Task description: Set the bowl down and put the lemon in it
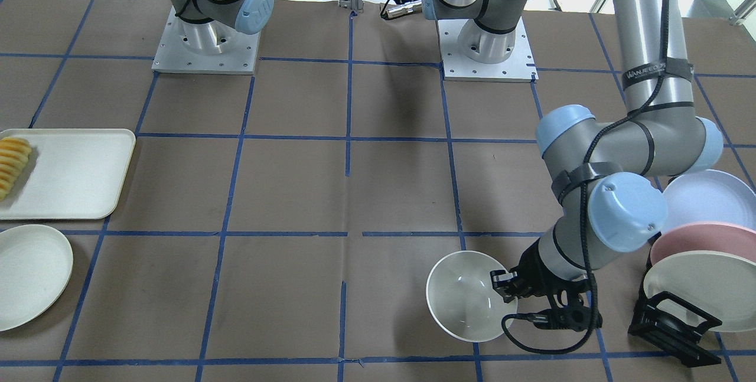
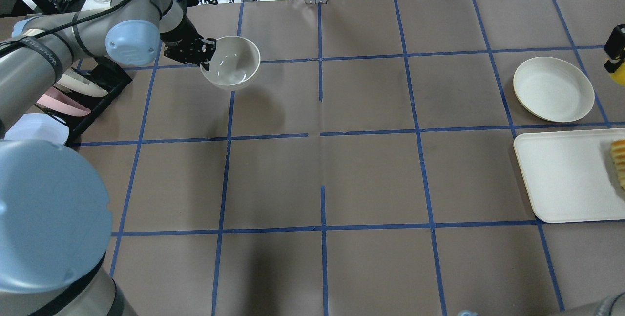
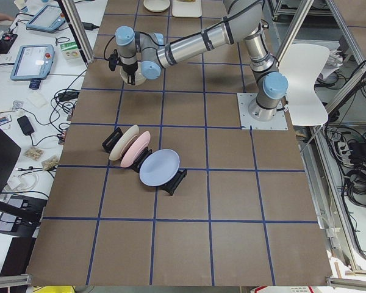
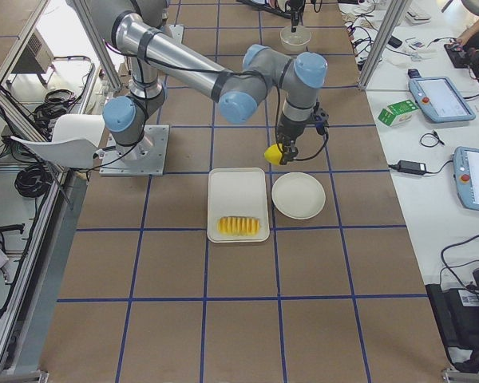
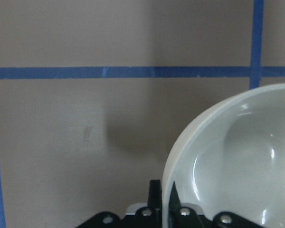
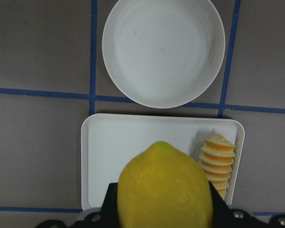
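Robot's R side, nearest: tray (image 2: 561, 179), flat on the table, w/ a row of yellow-orange slices (image 6: 217, 161) at its outer end; rest of the tray is bare. R gripper (image 4: 281, 148) hangs above this area, fingers clamped on the lemon (image 6: 164, 187). Lemon is up in the air, not touching tray or table. In the wrist view it sits over the tray's near edge, w/ the slices just to one side. Just past the tray, apart from it: plate (image 2: 553, 89), shallow, cream, nothing in it.

L side: black rack (image 2: 105, 79) holding three plates on edge, lavender, pink and cream.

Beside the rack, on the side towards the table's middle: L gripper (image 2: 205, 56) pinches the bowl (image 2: 232, 62) by its rim, one finger inside and one outside, as the wrist view shows. Bowl faces up, tipped a little. Its shadow lies offset on the paper, so it looks lifted off the table, tho can't be sure. Inside is glossy, nothing in it. Bowl and lemon are well apart, at opposite ends of the table.
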`<state>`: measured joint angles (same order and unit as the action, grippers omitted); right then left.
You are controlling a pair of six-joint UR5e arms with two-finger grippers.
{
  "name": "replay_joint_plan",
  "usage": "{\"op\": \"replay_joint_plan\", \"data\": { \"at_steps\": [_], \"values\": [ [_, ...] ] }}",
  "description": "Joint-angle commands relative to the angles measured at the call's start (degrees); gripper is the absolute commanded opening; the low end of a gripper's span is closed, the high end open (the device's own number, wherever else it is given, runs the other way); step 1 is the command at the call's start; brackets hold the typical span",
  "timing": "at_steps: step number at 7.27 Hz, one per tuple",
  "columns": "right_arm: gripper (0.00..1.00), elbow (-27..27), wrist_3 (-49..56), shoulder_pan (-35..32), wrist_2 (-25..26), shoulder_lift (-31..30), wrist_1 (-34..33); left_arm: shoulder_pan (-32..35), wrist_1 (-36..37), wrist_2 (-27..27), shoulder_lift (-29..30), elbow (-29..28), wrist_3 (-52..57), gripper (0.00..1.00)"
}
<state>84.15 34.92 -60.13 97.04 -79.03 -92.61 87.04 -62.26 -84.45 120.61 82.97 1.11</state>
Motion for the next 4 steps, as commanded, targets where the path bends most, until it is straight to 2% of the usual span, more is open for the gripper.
{"op": "replay_joint_plan", "data": {
  "at_steps": [1,3,4],
  "values": [
    [0.12,0.2,-3.0,-0.9,-0.4,-3.3,3.9,9.1,-0.7,0.6,-0.4,0.4,-10.1,0.0],
    [0.12,0.4,-4.2,-7.1,-6.2,-5.7,5.1,15.9,0.4,0.2,0.5,1.7,-16.2,0.0],
    [0.12,0.4,-6.1,-10.4,-6.0,-6.0,5.2,16.7,0.2,0.2,0.0,3.5,-16.7,0.0]
  ]
}}
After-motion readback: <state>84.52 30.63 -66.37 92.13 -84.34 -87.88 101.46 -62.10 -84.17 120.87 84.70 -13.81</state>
